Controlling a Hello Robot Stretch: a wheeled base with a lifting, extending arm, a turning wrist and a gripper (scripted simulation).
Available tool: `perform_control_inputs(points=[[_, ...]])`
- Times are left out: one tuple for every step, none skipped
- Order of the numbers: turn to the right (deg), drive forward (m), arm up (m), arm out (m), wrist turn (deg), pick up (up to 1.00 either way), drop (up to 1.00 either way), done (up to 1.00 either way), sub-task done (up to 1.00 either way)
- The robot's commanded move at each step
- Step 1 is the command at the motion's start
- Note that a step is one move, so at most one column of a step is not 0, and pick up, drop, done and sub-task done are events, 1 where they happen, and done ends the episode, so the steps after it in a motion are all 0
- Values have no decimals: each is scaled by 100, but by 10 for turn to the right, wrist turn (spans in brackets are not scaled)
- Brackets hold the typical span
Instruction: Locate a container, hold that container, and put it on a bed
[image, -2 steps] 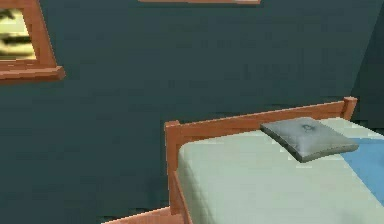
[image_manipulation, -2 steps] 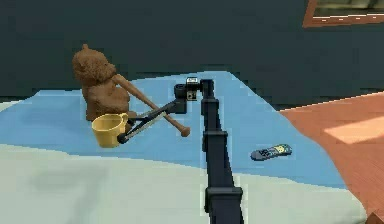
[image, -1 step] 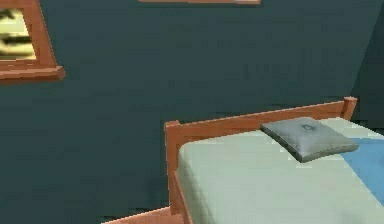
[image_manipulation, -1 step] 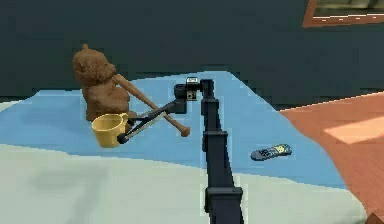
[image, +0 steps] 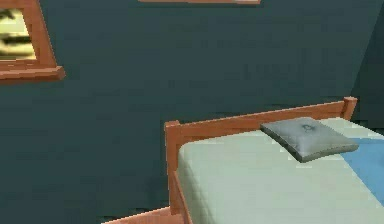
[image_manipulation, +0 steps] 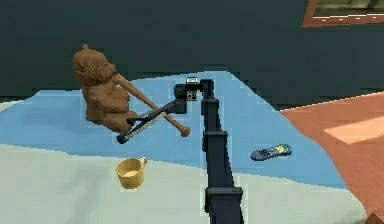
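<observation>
On the bed (image_manipulation: 50, 192), upright yellow mug (image_manipulation: 131, 172)

A bedroom in a home: a wooden-framed bed (image: 262, 180) with a pillow (image: 308, 138), a teddy bear (image_manipulation: 105, 88) on the covers, dark walls (image: 160, 60).

Brown teddy bear (image_manipulation: 100, 90) seated upright toward the arm side view's left; small dark handset-like device (image_manipulation: 270, 153) lying flat well apart from it toward the right, near reddish-brown floor (image_manipulation: 340, 130); in the forward view, grey pillow (image: 308, 138) at right and wooden frame (image: 25, 40) on dark teal wall (image: 150, 70) at upper left.
</observation>
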Motion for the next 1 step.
perform_control_inputs(points=[[0, 0, 10, 0, 0, 0, 0, 0, 0]])
